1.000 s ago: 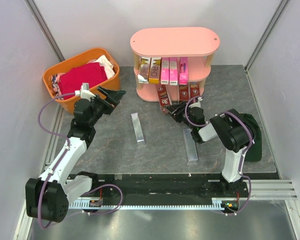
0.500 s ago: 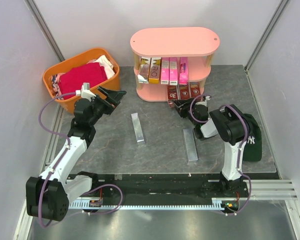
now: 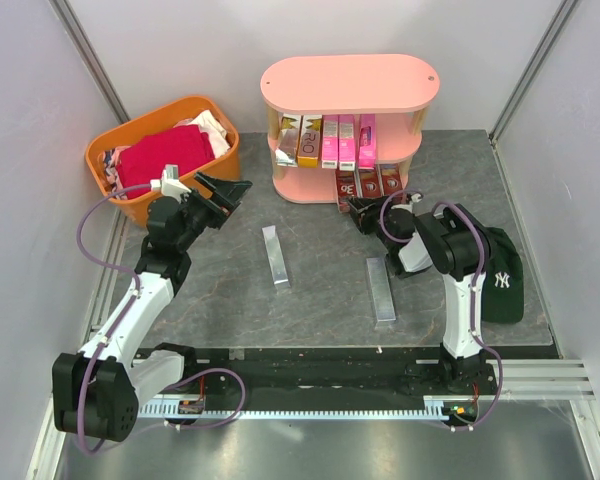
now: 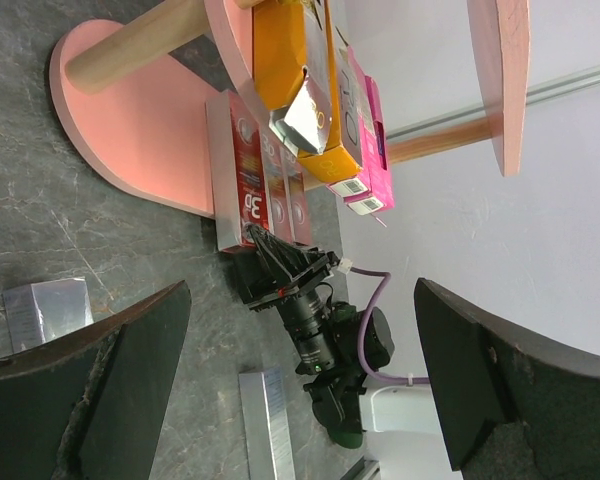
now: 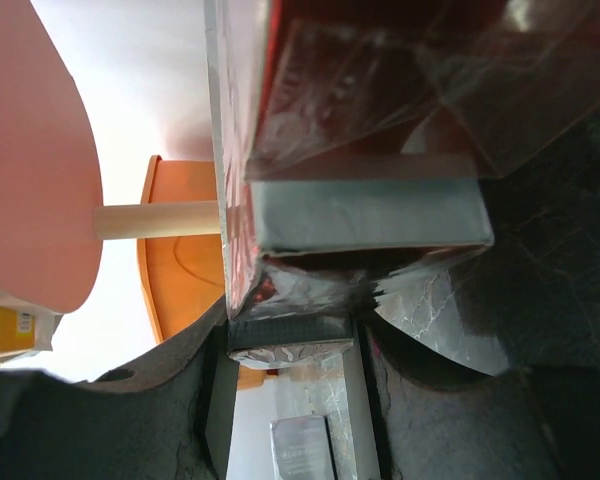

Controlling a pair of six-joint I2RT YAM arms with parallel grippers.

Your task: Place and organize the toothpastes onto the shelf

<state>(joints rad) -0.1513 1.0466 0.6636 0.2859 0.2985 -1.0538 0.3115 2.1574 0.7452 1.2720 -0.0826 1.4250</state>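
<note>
at the bottom tier of the shelf (image 3: 400, 80), the right gripper (image 3: 359, 209) is clamped on a dark red toothpaste (image 3: 344, 186) lying against the neighbouring cartons (image 3: 382, 181). a crooked release or retreat could shift that row. the left gripper (image 3: 226, 190) hangs wide apart beside the orange basket (image 3: 102, 152).

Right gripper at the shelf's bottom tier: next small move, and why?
Probably open the jaws and back straight out. The right gripper is shut on a dark red carton that already lies front to back on the bottom tier of the shelf, beside two other red cartons, so only release seems left.
</note>
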